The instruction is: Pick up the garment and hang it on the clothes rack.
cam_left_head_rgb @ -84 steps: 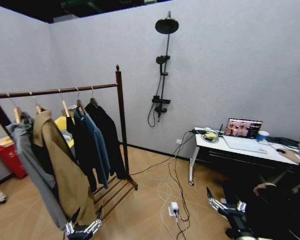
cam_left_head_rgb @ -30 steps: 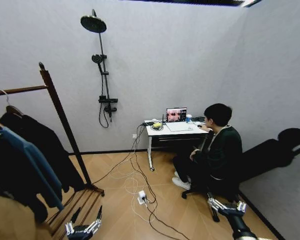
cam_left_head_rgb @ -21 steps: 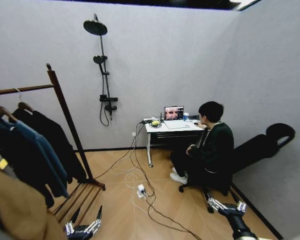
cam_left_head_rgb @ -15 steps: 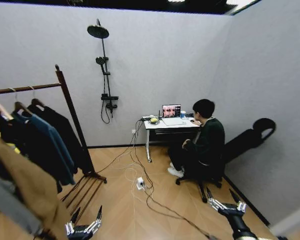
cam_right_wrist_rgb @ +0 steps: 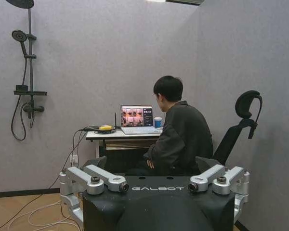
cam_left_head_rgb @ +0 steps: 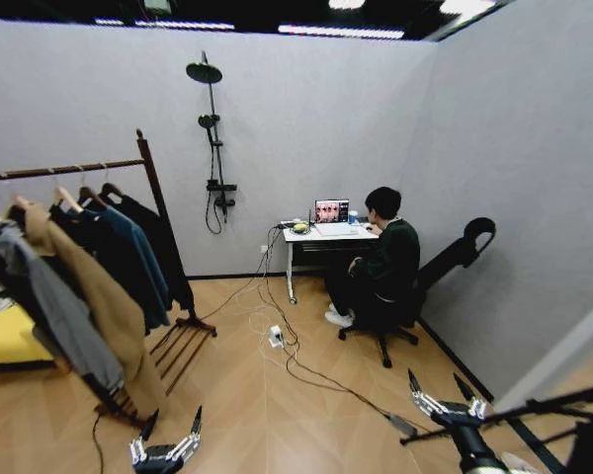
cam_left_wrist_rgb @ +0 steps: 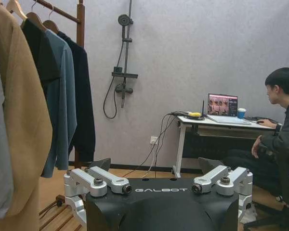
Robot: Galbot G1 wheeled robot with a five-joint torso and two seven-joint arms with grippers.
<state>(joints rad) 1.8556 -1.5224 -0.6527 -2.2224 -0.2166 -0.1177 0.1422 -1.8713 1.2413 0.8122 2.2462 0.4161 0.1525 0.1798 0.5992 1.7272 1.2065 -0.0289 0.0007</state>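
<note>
The garment (cam_left_head_rgb: 148, 242) hangs lengthwise downward on the clothes rack (cam_left_head_rgb: 156, 197) at the rail's end by the post, beside a blue shirt (cam_left_head_rgb: 133, 262); its lower hem is hard to make out. Bare floor (cam_left_head_rgb: 277, 415) lies ahead. Left claw (cam_left_head_rgb: 165, 452) and right claw (cam_left_head_rgb: 448, 407) both hang low, released and empty.

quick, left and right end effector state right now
Left end effector: open, empty, held low.
Right end effector: open, empty, held low.
</note>
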